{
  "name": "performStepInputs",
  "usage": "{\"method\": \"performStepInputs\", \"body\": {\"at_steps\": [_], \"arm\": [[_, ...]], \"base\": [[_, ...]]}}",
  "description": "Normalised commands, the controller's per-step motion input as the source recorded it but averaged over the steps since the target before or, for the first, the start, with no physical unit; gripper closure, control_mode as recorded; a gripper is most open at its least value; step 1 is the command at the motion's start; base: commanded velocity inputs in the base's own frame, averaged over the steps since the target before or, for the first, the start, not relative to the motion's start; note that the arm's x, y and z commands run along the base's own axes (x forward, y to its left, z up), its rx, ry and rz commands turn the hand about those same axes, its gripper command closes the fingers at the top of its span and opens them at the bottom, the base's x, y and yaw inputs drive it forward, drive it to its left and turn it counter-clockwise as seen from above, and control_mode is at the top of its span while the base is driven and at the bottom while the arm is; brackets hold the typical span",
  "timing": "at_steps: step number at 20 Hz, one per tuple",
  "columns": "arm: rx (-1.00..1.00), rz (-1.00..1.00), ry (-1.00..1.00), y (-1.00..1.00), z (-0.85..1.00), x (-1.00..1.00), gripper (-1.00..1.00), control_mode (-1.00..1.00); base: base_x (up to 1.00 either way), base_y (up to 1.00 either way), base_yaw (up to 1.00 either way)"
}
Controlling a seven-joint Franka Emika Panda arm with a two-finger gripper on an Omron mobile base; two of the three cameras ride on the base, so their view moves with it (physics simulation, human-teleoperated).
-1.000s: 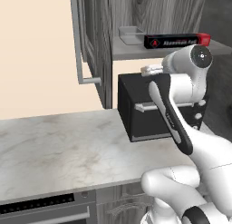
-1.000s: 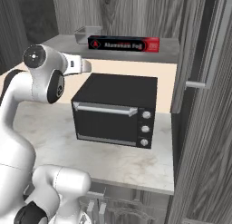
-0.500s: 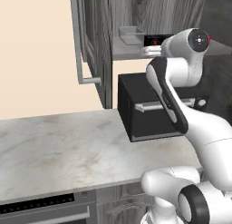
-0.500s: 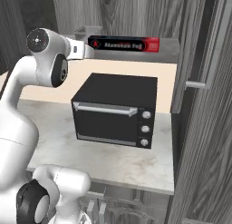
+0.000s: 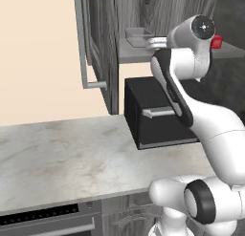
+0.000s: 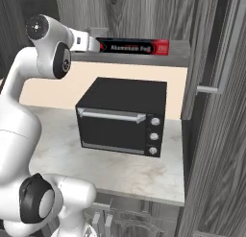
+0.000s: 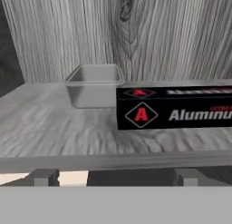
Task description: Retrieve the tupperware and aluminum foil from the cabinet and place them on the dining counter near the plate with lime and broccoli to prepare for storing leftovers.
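Note:
On the open cabinet's shelf (image 7: 54, 123) lies the aluminum foil (image 7: 174, 107), a long black box with a red end (image 6: 134, 46). Its red end (image 5: 216, 41) peeks out past my arm. The tupperware (image 7: 94, 85), an empty grey tub, stands just behind the box's left end (image 6: 98, 32) (image 5: 139, 35). My gripper (image 7: 115, 177) is open at the shelf's front edge, level with both things, and touches neither. Its fingertips (image 7: 43, 177) are spread wide. From the right base view the gripper (image 6: 96, 43) sits at the box's left end. The plate and the dining counter are out of view.
A black toaster oven (image 6: 122, 116) stands on the marble counter (image 5: 67, 154) right below the shelf. The cabinet's doors hang open, one to the left (image 5: 93, 39) and one to the right (image 6: 211, 63). A wood-grain back wall (image 7: 136, 32) closes the shelf.
My arm has lifted and swung the hand up from in front of the toaster oven to the shelf's front edge. The foil box and the tub have not moved.

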Motion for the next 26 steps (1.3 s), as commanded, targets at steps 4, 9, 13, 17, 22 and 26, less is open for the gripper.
{"method": "performStepInputs", "body": {"at_steps": [4, 9, 13, 17, 22, 26], "arm": [[0.0, -0.11, 0.0, 0.0, -0.05, 0.1, -1.0, -1.0], [0.0, -0.12, 0.0, 0.0, -0.07, 0.29, -1.0, -1.0], [0.0, -0.11, 0.02, 0.0, -0.02, 0.42, -1.0, -1.0], [0.01, -0.09, 0.06, 0.0, -0.06, 0.53, -1.0, -1.0], [0.0, -0.09, 0.08, 0.06, -0.1, 0.48, -1.0, -1.0], [0.0, -0.12, 0.02, 0.04, -0.02, 0.44, -1.0, -1.0]], "base": [[0.0, 0.0, 0.0], [0.0, 0.0, 0.0], [0.0, 0.0, 0.0], [0.0, 0.0, 0.0], [0.0, 0.0, 0.0], [0.0, 0.0, 0.0]]}}
